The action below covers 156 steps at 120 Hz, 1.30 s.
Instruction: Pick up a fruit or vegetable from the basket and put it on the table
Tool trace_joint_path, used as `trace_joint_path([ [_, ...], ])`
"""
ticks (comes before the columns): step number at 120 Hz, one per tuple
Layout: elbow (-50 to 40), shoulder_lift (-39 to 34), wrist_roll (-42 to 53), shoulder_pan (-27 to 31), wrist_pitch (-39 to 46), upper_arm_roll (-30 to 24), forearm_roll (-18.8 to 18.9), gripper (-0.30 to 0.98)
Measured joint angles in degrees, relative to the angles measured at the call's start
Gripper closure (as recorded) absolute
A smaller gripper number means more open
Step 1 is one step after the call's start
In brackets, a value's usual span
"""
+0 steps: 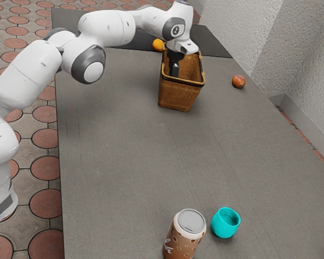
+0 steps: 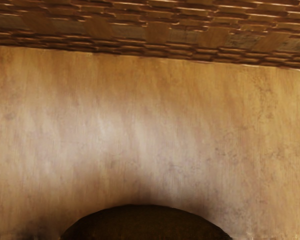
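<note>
Soft, even light across table (image 1: 124,162), pale glare on basket floor (image 2: 110,130), shadowed edges

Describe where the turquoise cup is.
Low in the exterior view, the turquoise cup sits on the table, just to the exterior view's right of the brown can.

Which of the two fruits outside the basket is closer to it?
The orange fruit, close by the basket; the reddish fruit lies farther off, toward the exterior view's right.

On the table (image 1: 129,162), the basket (image 1: 178,98), an item (image 2: 145,225) inside, is flanked by orange (image 1: 157,45), exterior view's left, and fruit (image 1: 238,81), right; nearer the camera, the can (image 1: 182,240) is placed left of the cup (image 1: 223,227).
</note>
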Motion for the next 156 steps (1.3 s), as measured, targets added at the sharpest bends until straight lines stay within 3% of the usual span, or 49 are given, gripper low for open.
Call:
trace_joint_path([
  [119, -3.86, 1.14, -1.05, -0.07, -1.79, -0.40, 1.49, -0.01],
  [156, -3.74, 1.24, -2.90, -0.01, -1.52, -0.37, 1.53, 0.05],
])
